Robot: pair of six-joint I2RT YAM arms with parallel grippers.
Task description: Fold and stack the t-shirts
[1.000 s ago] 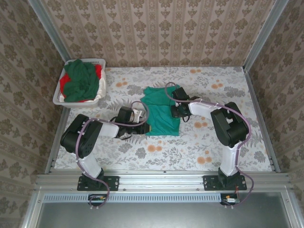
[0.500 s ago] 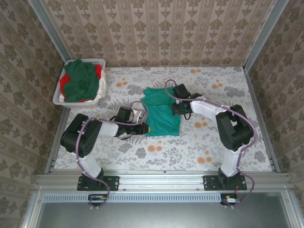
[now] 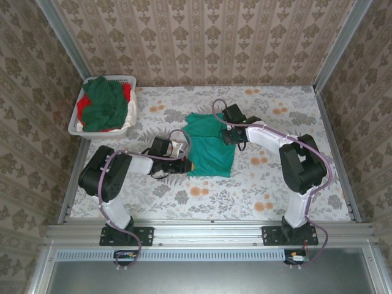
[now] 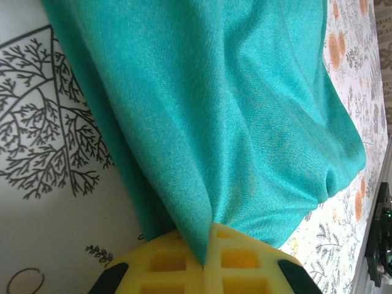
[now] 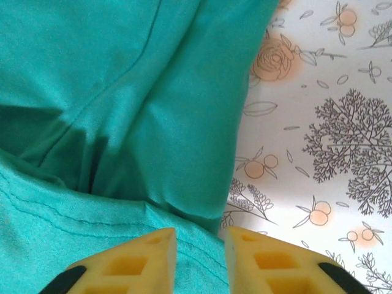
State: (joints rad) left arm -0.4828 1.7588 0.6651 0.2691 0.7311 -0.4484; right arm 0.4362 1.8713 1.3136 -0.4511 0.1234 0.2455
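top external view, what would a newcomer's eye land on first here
The teal t-shirt lying mid-table on the floral cloth, with the left gripper pinched shut on its near left edge and the right gripper standing open over its far right side. Next, the white basket at the far left corner, heaped with dark green and red shirts.

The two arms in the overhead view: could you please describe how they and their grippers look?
The left arm and right arm both have bulky black joint housings linked by white segments, with a purple cable looping along each. The left gripper and right gripper have yellow fingers moulded with square pockets, black at the outer edges.
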